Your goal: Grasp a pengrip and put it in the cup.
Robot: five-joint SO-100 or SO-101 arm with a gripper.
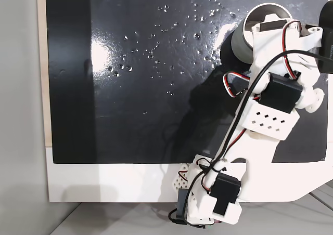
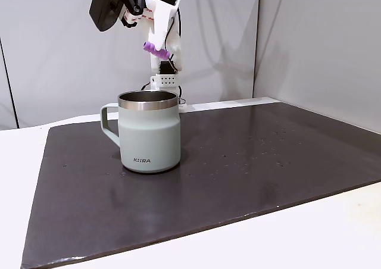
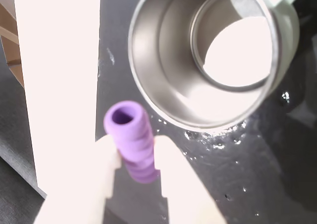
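Note:
The pengrip (image 3: 132, 140) is a small purple ridged tube held between my two white fingertips in the wrist view. In a fixed view it hangs as a purple piece (image 2: 156, 49) high above the cup (image 2: 149, 132), a pale grey-green mug with a steel rim and a handle on its left. My gripper (image 3: 134, 157) is shut on the pengrip. The cup's shiny steel inside (image 3: 198, 70) lies just beyond the pengrip in the wrist view. From above, the cup (image 1: 260, 19) sits at the mat's top right, partly covered by the arm.
A dark mat (image 2: 238, 180) covers a white table (image 2: 309, 233). Water droplets (image 1: 171, 22) speckle the mat. The arm's base (image 1: 208, 198) is clamped at the table's front edge. Grey walls (image 2: 321, 43) stand behind.

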